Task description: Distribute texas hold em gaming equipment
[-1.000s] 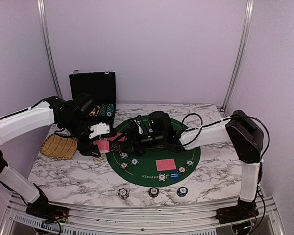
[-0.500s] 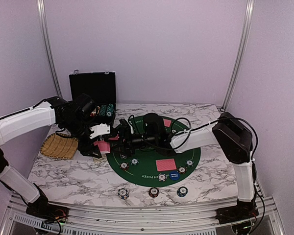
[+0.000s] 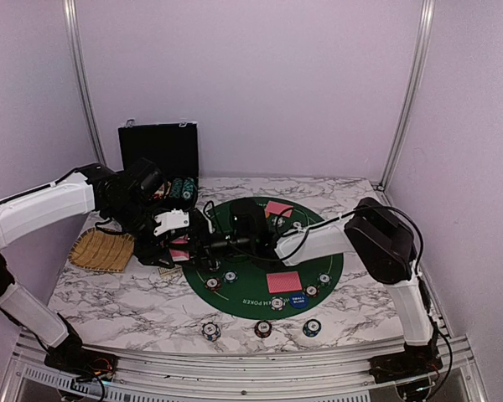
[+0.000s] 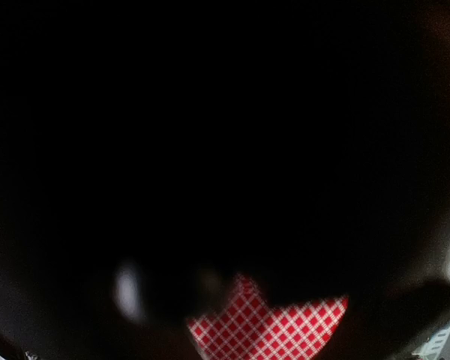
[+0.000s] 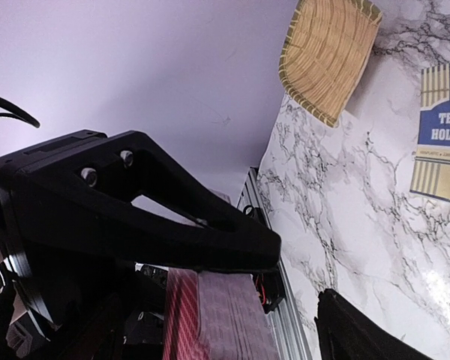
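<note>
Left part of green felt mat [image 3: 335,251] blocked: right forearm [image 3: 314,237] lies across it, right pincer [image 3: 197,244] jaws wide against left pincer [image 3: 172,249], red-backed playing cards [image 5: 210,315] filling the gap. Woven tray [image 3: 101,249] just beside. Open black case [image 3: 159,155] walls far-left corner. Poker chips [image 3: 230,276] dot mat's near edge and bench front. Bare bench [image 3: 117,306] front-left, also far right — passable.

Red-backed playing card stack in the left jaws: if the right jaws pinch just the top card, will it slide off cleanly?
Probably not cleanly. The red-backed playing card stack shows many thin edges packed tight, so neighbours may drag along. A single card looks thin enough to flex. The shut left jaws should hold the rest.
</note>
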Controlling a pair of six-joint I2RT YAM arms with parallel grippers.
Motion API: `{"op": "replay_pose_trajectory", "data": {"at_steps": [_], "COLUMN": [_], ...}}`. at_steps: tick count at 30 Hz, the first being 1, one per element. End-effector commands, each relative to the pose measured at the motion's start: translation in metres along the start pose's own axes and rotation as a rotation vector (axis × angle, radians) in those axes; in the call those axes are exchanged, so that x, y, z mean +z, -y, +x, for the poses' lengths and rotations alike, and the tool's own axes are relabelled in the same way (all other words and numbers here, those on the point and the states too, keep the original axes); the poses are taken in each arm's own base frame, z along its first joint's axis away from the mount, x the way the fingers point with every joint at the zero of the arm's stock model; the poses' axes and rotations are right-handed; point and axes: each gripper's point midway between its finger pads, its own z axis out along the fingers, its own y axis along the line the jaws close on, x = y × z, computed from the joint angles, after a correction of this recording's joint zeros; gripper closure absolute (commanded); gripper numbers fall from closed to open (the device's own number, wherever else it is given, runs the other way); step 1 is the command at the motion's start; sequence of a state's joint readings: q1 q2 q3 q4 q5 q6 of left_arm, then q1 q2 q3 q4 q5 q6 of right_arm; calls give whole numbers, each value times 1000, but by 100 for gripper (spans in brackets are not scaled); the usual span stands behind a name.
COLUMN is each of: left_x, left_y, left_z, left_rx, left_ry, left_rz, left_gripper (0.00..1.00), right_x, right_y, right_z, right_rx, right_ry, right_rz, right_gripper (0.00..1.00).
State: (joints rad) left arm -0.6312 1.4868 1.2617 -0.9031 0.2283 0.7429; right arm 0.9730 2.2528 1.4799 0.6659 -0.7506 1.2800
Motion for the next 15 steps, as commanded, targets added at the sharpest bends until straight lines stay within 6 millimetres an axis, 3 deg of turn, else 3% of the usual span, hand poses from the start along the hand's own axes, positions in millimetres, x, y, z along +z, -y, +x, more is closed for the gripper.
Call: {"op": "replay_pose_trajectory", "data": {"at_steps": [1, 15], "left_x": [-7, -9], "left_y": [1, 2], "left_z": [-10, -11], "left_rx": [6, 7], "left_ry": [32, 39], "left_rz": [8, 8], "left_gripper": [80, 80], "right_x": [12, 26], "right_y": [-15, 0], "right_z": [1, -9], "right_rx": [-19, 11], "right_ry": [-17, -3], "right_rz": [-59, -55], "right_gripper": [13, 16]}}
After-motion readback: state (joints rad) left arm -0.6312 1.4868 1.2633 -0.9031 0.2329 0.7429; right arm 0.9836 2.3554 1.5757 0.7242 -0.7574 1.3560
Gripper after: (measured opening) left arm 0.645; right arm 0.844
